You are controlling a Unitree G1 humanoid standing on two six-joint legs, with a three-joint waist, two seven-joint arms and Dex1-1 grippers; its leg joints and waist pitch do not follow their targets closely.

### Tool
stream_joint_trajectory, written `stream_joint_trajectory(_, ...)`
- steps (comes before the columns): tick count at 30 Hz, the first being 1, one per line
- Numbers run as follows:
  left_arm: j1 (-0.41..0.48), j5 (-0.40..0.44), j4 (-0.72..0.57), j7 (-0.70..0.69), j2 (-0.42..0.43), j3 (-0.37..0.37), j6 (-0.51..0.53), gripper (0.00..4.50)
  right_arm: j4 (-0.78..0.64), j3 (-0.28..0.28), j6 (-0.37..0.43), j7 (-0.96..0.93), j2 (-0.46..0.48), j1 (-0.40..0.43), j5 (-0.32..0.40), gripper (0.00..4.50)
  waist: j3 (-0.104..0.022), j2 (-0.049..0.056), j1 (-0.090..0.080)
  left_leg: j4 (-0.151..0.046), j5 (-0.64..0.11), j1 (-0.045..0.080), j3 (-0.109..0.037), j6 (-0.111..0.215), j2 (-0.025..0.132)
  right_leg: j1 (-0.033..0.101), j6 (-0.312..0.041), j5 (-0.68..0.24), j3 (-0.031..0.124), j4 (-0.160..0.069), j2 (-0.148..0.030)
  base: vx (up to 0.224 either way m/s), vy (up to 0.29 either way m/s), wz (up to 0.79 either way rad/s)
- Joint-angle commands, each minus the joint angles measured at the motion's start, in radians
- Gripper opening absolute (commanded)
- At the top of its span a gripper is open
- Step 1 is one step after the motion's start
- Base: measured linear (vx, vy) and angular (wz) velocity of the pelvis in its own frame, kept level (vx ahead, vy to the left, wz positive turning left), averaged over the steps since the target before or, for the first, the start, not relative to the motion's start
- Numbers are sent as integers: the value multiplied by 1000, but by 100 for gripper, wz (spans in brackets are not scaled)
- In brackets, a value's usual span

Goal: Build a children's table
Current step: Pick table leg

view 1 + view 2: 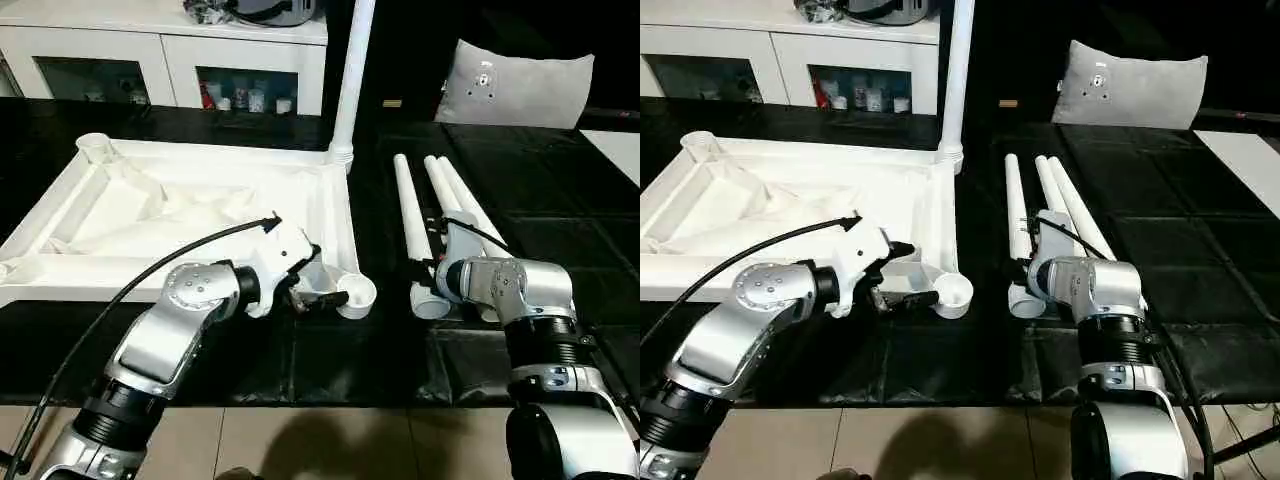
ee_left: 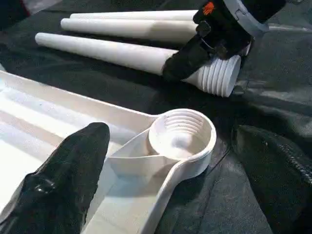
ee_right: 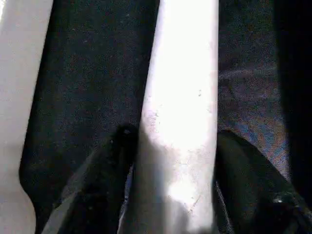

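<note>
Black padded floor mats (image 1: pixel 300 360) carry the upturned table top (image 1: pixel 180 215) at left-centre of frame, left gripper (image 2: pixel 161 165) spread beside its empty corner socket (image 2: pixel 183 136), right gripper (image 3: pixel 170 161) pinching the nearest loose leg (image 1: pixel 412 225) right of centre; a shallow pinch near the threaded end risks the leg rolling or slipping out.

table top (image 1: pixel 150 215): white plastic, smooth, faint sheen; threaded corner socket (image 2: pixel 181 134)
legs (image 1: pixel 410 205): white plastic, smooth, matt; ridged thread at the wide end
floor mat (image 1: pixel 520 170): black, quilted in squares, slightly glossy
forearms (image 1: pixel 165 335): silver metal, brushed sheen
gripper fingers (image 2: pixel 63 180): black, matt
pillow (image 1: pixel 515 85): grey cloth, soft
cabinets (image 1: pixel 160 50): white, glossy, glass doors
</note>
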Motion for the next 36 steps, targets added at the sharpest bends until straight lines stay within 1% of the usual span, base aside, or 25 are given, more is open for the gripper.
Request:
stream_joint_trajectory(1,-21,-2,-4,0,-1,-6,5,450,14,-7,10,3,2,-1,8,233,-61,4,1,-70,-201,34,-30,-91,56,26,-136,-169,48,-73,-85,0,0,0)
stream_joint_trajectory(2,-22,-2,-3,0,-2,-6,4,450,18,-5,9,4,1,-1,9,212,-61,4,1,-70,-203,35,-29,-90,56,26,-137,-169,48,-73,-85,0,0,0)
stream_joint_trajectory(6,-22,-2,-2,1,0,-5,6,450,24,5,4,7,-1,-4,8,198,-60,4,0,-71,-212,35,-30,-91,57,24,-135,-186,48,-75,-86,0,0,0)
stream_joint_trajectory(13,-24,-3,-1,1,0,-7,7,450,25,16,-10,15,-6,-4,4,194,-60,3,1,-71,-218,35,-30,-91,56,24,-132,-201,49,-76,-86,0,0,0)
stream_joint_trajectory(17,-24,-5,-2,1,-2,-5,6,450,21,8,-30,5,-3,0,6,193,-59,3,0,-71,-223,35,-30,-93,56,23,-130,-209,48,-77,-86,0,0,0)
stream_joint_trajectory(18,-24,-7,-2,2,-3,-4,5,450,18,5,-46,5,-2,1,6,193,-59,3,0,-71,-226,35,-30,-93,57,22,-129,-212,49,-77,-86,0,0,0)
stream_joint_trajectory(19,-26,-8,0,4,-5,-1,6,450,13,0,-86,7,1,5,8,193,-60,9,0,-71,-234,36,-30,-97,57,21,-129,-214,49,-79,-87,0,0,0)
stream_joint_trajectory(20,-33,-8,6,15,-10,7,8,450,-3,-11,-156,18,8,11,15,193,-60,8,1,-70,-235,35,-31,-98,57,22,-130,-209,49,-78,-88,0,0,0)
stream_joint_trajectory(21,-38,-5,14,26,-14,13,5,450,-18,-27,-202,31,17,16,31,193,-60,7,1,-70,-232,34,-30,-96,57,22,-130,-204,49,-78,-89,0,0,0)
stream_joint_trajectory(23,-46,-4,24,44,-22,26,3,450,-38,-47,-271,56,28,23,55,193,-62,6,2,-69,-224,33,-30,-88,56,24,-134,-180,49,-76,-87,0,0,0)
stream_joint_trajectory(25,-50,-5,29,57,-29,36,-3,450,-51,-64,-342,89,36,27,76,193,-63,6,2,-69,-203,31,-31,-77,57,27,-142,-146,48,-71,-87,0,0,0)
stream_joint_trajectory(26,-56,-12,32,74,-41,52,-8,450,-68,-91,-417,133,47,27,112,193,-64,6,2,-67,-197,30,-29,-66,58,28,-150,-123,48,-70,-87,0,0,0)
stream_joint_trajectory(27,-63,-23,36,97,-59,74,-13,450,-85,-126,-437,158,58,20,155,193,-64,5,2,-66,-195,30,-28,-60,58,29,-153,-114,48,-69,-87,0,0,0)
stream_joint_trajectory(28,-73,-34,42,120,-78,96,-12,450,-96,-152,-445,174,68,14,189,193,-65,5,3,-65,-182,29,-28,-48,58,30,-160,-93,48,-67,-85,0,0,0)
stream_joint_trajectory(29,-73,-34,42,120,-78,96,-12,450,-96,-152,-445,174,68,14,189,193,-65,6,3,-65,-176,29,-28,-40,58,30,-167,-81,47,-67,-84,0,0,0)
stream_joint_trajectory(30,-90,-52,53,156,-104,129,6,450,-116,-181,-447,201,79,8,232,193,-65,5,3,-65,-173,30,-29,-38,58,30,-169,-84,45,-67,-83,0,0,0)
stream_joint_trajectory(31,-90,-52,53,156,-104,129,6,450,-116,-181,-447,201,79,8,232,193,-64,4,2,-65,-177,29,-26,-34,56,31,-173,-83,46,-67,-82,0,0,0)
stream_joint_trajectory(32,-128,-94,77,220,-153,193,44,450,-153,-213,-462,256,96,5,301,193,-64,4,3,-63,-186,29,-24,-30,56,33,-184,-90,46,-67,-84,0,0,0)
stream_joint_trajectory(33,-158,-143,91,259,-191,247,62,450,-189,-220,-462,301,105,11,342,193,-65,8,6,-62,-192,30,-26,-29,56,32,-189,-89,46,-67,-85,0,0,0)
stream_joint_trajectory(34,-179,-181,99,282,-218,285,69,450,-214,-222,-461,332,110,16,368,193,-64,3,7,-61,-193,27,-26,-19,56,35,-196,-94,44,-70,-87,0,0,0)
stream_joint_trajectory(35,-221,-278,100,324,-283,366,89,450,-259,-205,-466,395,113,33,409,193,-66,3,10,-61,-184,26,-29,-13,58,37,-201,-91,43,-69,-90,0,0,0)
stream_joint_trajectory(36,-235,-318,94,337,-307,392,101,450,-275,-190,-464,420,111,42,417,193,-65,0,12,-60,-174,25,-30,-4,60,37,-205,-81,43,-70,-89,0,0,0)
